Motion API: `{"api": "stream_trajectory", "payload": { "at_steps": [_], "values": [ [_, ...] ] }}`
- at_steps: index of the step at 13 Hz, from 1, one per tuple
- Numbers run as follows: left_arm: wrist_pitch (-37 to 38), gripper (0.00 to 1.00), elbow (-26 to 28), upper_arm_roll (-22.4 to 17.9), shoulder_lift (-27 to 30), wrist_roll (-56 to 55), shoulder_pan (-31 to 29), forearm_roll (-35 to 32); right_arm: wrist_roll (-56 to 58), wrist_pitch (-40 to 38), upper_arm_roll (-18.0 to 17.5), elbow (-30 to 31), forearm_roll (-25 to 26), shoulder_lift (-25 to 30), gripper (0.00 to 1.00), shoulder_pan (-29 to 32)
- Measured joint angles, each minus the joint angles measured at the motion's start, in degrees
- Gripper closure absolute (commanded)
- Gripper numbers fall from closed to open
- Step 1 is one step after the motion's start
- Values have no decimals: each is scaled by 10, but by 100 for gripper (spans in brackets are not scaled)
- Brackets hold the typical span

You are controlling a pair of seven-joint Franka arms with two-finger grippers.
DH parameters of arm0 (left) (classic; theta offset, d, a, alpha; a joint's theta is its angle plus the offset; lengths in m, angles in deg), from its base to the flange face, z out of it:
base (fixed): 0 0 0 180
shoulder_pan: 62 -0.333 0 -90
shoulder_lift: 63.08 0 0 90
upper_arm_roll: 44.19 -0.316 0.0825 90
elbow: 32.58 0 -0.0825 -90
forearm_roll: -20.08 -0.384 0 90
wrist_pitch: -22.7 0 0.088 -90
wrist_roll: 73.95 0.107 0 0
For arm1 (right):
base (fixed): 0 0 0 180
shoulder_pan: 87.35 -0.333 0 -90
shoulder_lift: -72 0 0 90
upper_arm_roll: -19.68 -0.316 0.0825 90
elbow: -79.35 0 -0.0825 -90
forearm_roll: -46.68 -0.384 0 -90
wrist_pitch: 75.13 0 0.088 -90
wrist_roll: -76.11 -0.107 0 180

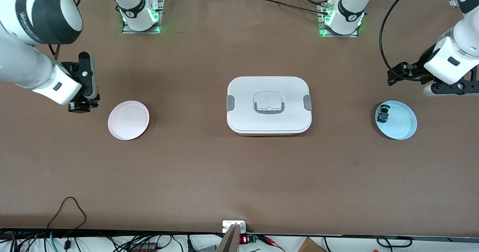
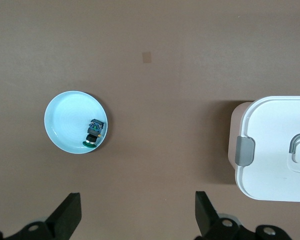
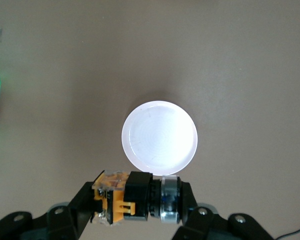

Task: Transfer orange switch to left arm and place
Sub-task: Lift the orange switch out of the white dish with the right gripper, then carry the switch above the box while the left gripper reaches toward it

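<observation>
Overhead, the box (image 1: 268, 105) sits mid-table (image 1: 239, 169), between a pink plate (image 1: 128, 120) and a blue plate (image 1: 396, 120) carrying a green switch (image 1: 383, 114). The left wrist view shows the left pincer (image 2: 138, 212) spread wide, holding nothing, above the table. The right wrist view shows the right pincer (image 3: 140, 202) clamping the orange switch (image 3: 135, 197), raised beside the pink plate.

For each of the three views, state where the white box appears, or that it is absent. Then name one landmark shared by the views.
Front view: the box sits mid-table, between the pink plate and the blue plate.
Left wrist view: the box is cut by the picture's edge, beside the blue plate.
Right wrist view: absent.
Shared landmark: the blue plate, in the front and left wrist views.
</observation>
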Motion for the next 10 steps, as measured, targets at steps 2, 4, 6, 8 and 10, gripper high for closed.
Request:
{"api": "stream_trajectory", "payload": {
  "at_steps": [2,4,6,8,10],
  "values": [
    [0,0,0,0,0,0,0,0,0,-11,0,-2,-29,-6,100,0],
    [0,0,0,0,0,0,0,0,0,-36,0,-2,-94,-19,100,0],
    [0,0,0,-1,0,0,0,0,0,-61,-1,-2,-191,-32,100,-1],
    [0,0,0,-1,0,0,-1,0,2,-64,-4,-2,-293,-43,100,-5],
    [0,0,0,-2,0,0,-2,0,3,-62,-6,-2,-413,-56,100,-24]
  ]
}}
